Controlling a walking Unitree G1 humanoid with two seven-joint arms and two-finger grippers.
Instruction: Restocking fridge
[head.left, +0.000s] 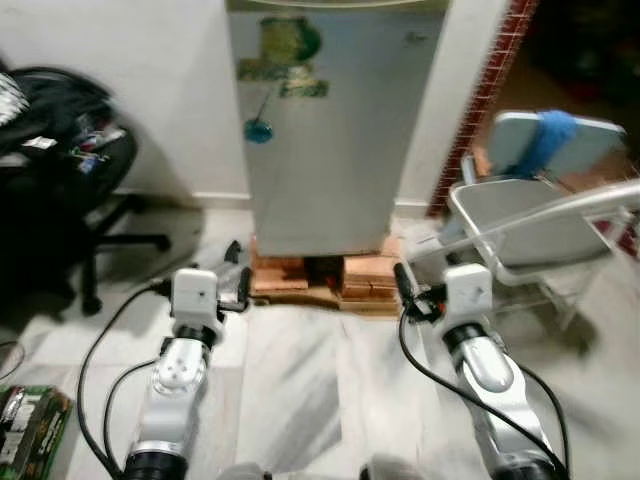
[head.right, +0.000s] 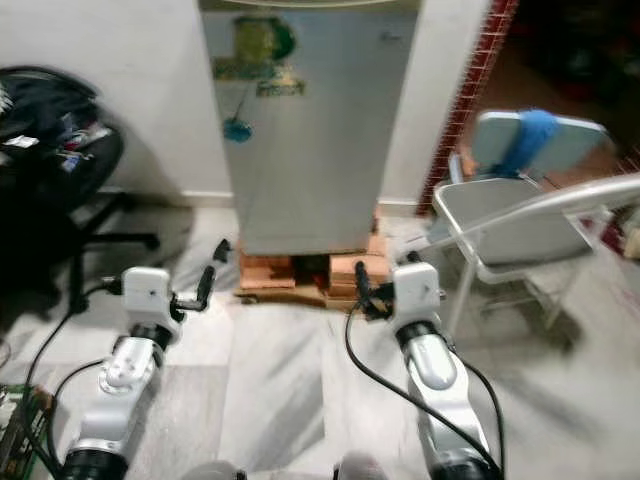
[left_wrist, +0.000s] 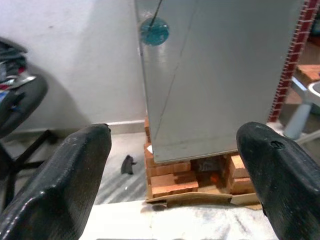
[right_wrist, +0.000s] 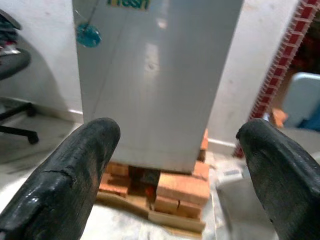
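Tiled floor ahead: closed fridge (head.left: 335, 140) on bricks (head.left: 325, 280) stands straight ahead, between spread, empty left claw (head.left: 238, 278) and right claw (head.left: 405, 290).

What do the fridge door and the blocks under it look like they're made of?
The fridge door looks like painted or coated sheet metal in silver-grey with a soft sheen: it is flat and smooth and catches a pale reflection in the right wrist view. The blocks underneath look like rough, matte red-orange bricks with mortar-coloured edges, resting on what seems a thin wooden board.
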